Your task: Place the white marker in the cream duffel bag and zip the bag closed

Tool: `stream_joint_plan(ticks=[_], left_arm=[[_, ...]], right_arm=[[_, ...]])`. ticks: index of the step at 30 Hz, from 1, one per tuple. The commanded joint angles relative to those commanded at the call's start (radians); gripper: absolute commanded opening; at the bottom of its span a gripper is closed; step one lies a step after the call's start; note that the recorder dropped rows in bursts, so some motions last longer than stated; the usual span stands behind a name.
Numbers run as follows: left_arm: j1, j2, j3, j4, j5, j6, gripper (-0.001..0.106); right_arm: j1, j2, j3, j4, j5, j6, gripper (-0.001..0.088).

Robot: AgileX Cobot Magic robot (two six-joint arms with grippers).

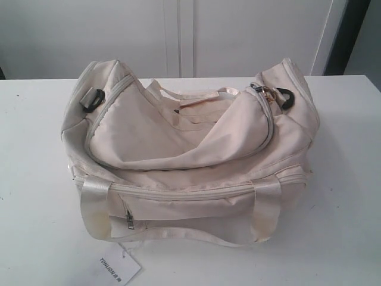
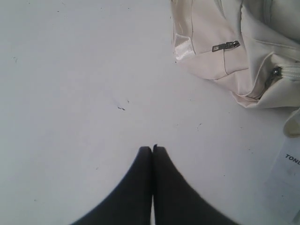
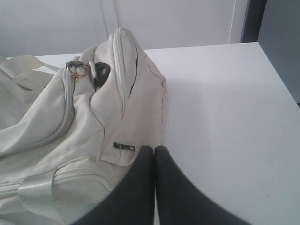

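Sitting on the white table (image 1: pixel 345 179), whole only in the exterior view: cream duffel bag (image 1: pixel 190 161), top flap slumped, paper tag (image 1: pixel 119 266) at its front. Seen only from the wrists: left gripper (image 2: pixel 153 149), fingers pressed together above bare tabletop, bag corner with pocket zip pull (image 2: pixel 226 46) ahead and apart; right gripper (image 3: pixel 154 149), fingers likewise pressed together, tips high above the table and well short of the bag's end panel with its small dark zip pull.

A white table (image 1: pixel 348 196) stands before a pale panelled wall (image 1: pixel 250 36), dark strip (image 1: pixel 352 33) at right.
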Motion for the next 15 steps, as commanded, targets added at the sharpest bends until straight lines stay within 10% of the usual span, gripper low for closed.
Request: stream_joint_plan(ticks=[8, 15], left_arm=[[0.000, -0.054, 0.013, -0.013, -0.002, -0.030, 0.000], [0.000, -0.230, 0.223, -0.043, -0.194, -0.056, 0.000]], right_arm=[[0.000, 0.000, 0.000, 0.000, 0.000, 0.000, 0.0000], [0.000, 0.000, 0.000, 0.002, 0.000, 0.000, 0.0000]])
